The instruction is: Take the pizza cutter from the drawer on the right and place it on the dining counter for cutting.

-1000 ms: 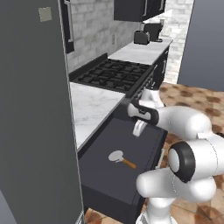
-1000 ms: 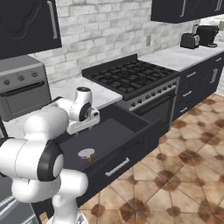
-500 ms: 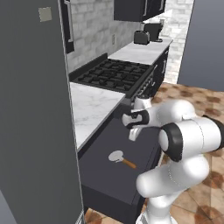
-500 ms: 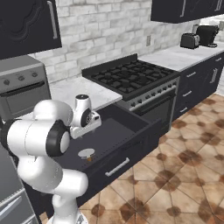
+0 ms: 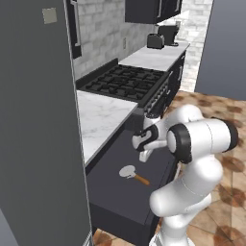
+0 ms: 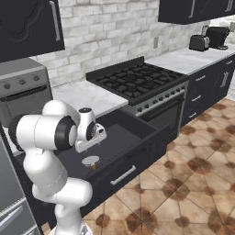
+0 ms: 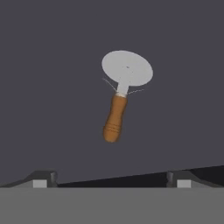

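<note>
The drawer [image 5: 126, 190] stands pulled far out below the marble worktop [image 5: 103, 115], and its dark floor spreads out under the gripper [image 5: 143, 156] with bare room on every side of the tool. The drawer's front panel, with its slim silver bar handle [image 6: 123, 175], lies beyond the gripper on the side toward the tiled floor [image 6: 193, 174]; the edge of the worktop runs along the opposite side, higher than the drawer floor. The black stove [image 6: 135, 81] flanks the drawer on one side, and the tall grey fridge door [image 5: 38, 125] closes off the other (a flat wall in the left base view, near the drawer's end).

The gripper hangs above the drawer's interior, pointing down into it. Its two dark finger tips [image 7: 41, 178] sit spread wide apart at the bottom of the hand view, with nothing between them and nothing touching them.

The pizza cutter [image 7: 121, 92] lies flat on the drawer floor, ahead of the spread tips and clear of them. Its round silvery-white wheel points away from the gripper and its orange-brown handle points back toward it, slightly tilted. In the base views the pizza cutter [image 5: 133, 175] rests just beyond the gripper, toward the fridge end of the drawer, apart from the drawer walls.
</note>
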### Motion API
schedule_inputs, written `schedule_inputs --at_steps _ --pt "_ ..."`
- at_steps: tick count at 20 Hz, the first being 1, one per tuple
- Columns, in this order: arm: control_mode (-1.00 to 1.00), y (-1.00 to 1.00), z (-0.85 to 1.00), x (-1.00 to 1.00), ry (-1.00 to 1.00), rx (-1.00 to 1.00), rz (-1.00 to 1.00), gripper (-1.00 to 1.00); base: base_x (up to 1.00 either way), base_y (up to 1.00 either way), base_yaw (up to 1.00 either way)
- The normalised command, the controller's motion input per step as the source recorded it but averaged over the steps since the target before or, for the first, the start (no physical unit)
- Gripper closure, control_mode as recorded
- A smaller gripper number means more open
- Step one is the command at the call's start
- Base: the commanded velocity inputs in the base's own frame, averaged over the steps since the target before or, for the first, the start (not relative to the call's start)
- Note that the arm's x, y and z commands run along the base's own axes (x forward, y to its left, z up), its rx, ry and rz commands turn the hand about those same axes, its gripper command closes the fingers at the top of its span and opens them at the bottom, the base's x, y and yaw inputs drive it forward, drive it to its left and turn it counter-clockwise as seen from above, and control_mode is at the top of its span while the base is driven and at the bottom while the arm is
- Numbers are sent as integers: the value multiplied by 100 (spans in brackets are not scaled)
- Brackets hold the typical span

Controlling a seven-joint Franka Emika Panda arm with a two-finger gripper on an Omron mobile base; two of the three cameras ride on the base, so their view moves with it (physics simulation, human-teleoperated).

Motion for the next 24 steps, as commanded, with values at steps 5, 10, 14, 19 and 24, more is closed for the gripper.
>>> schedule_inputs --at_steps 5,10,14,19,24 --pt "-100 2 -29 0 0 0 -4 -100 0 0 0" --pt "-100 9 -36 15 0 0 -2 -100 0 0 0" --pt "-100 5 -36 11 0 0 -1 -100 0 0 0" --pt "-100 0 -38 0 0 0 0 -100 0 0 0" --pt "-100 4 -40 0 0 0 -1 -100 0 0 0"
